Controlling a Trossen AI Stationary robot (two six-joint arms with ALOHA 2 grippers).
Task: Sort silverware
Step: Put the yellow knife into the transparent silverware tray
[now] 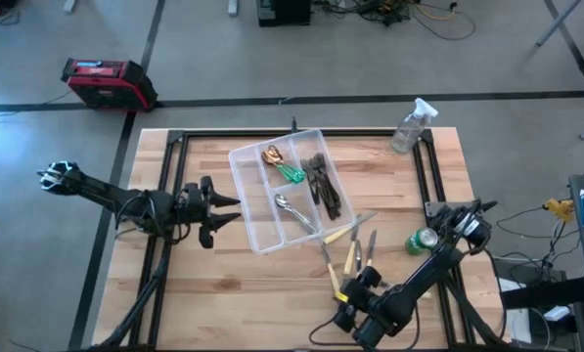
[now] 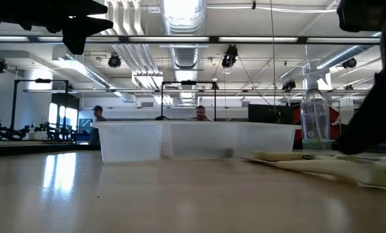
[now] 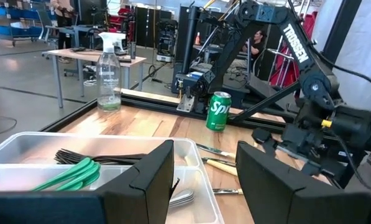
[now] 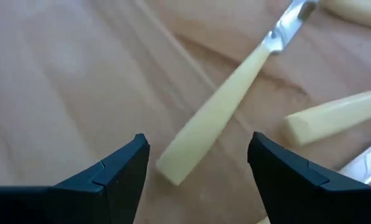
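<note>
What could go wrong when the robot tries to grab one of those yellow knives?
The right gripper is open right above one cream-handled knife, and another knife handle lies close beside it, so a finger might bump or drag that one. The handle lies slanted across the fingers, so it may twist or slip when squeezed. The green can stands near the right arm and could get knocked over.
</note>
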